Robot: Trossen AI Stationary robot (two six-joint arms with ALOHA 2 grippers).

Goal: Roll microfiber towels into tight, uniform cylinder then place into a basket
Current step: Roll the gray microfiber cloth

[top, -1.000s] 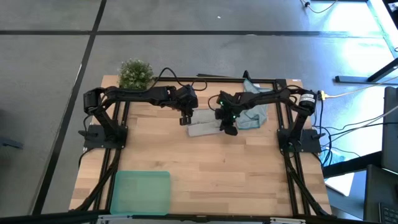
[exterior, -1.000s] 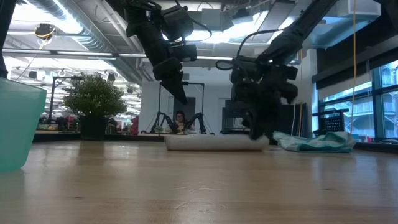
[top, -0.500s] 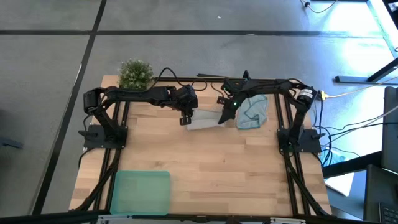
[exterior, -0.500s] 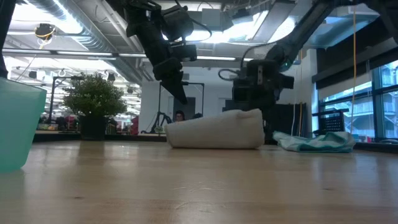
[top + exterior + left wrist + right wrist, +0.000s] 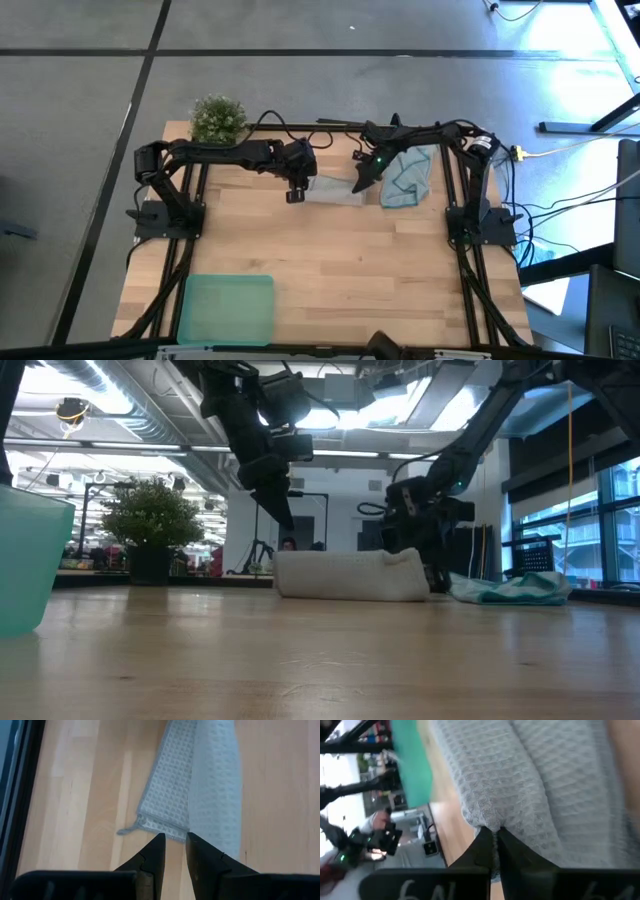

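The grey towel's (image 5: 335, 191) edge is pinched by the right gripper (image 5: 358, 184); the left gripper (image 5: 295, 192), slightly parted, is hung empty beside it above the towel's other end.

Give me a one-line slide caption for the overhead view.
Both grippers meet at the grey towel at the table's far edge: right gripper pinching it, left gripper at its other end; basket waits near.

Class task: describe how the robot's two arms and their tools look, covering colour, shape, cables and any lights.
Both arms are black and jointed, trailing loose black cables. The left tool has two dark tapered fingers. The right tool looks alike, and a small green light glows near its wrist.
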